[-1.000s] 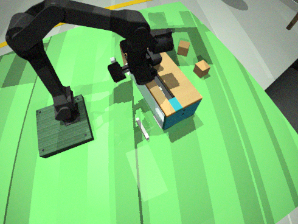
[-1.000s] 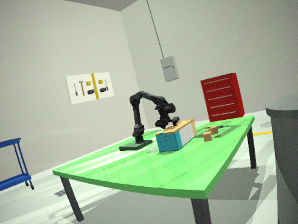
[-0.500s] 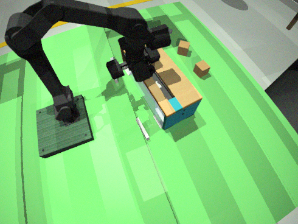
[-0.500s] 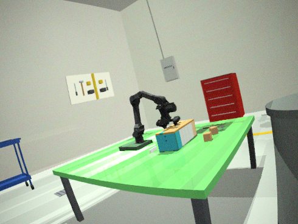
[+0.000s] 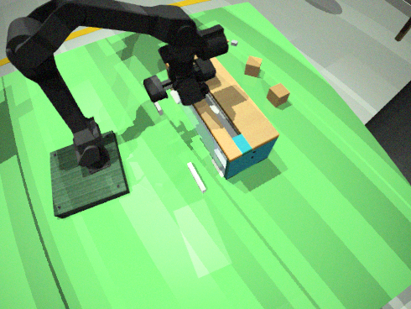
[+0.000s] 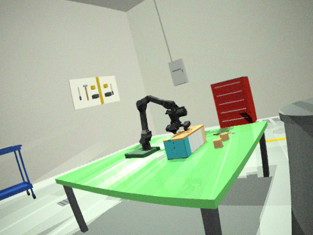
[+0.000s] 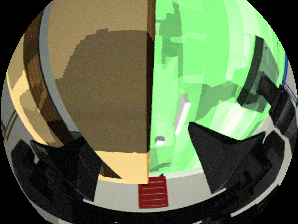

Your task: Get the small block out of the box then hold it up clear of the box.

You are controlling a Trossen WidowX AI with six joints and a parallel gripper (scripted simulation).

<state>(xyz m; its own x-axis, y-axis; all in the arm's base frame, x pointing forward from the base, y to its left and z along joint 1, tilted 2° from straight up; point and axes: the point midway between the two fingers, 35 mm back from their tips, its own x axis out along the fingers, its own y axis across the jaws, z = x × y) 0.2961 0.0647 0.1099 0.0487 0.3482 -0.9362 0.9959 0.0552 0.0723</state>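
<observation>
The one claw (image 5: 189, 90) hangs spread and holding nothing over the front top edge of the single box (image 5: 247, 122), near its far end. The small block cannot be made out behind the clear front. Two brown cubes (image 5: 278, 94) sit on the green table (image 5: 293, 235) past the box, apart from it. One white bar (image 5: 196, 176) lies before the box's teal end

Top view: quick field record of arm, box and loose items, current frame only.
gripper: open, empty, over the box's front edge near its far end
box: tan top, teal end with a cyan patch, upright on the green table
small block: cannot tell where it is
brown cubes: two, on the table beyond the box
white bar: flat on the table in front of the box
</observation>
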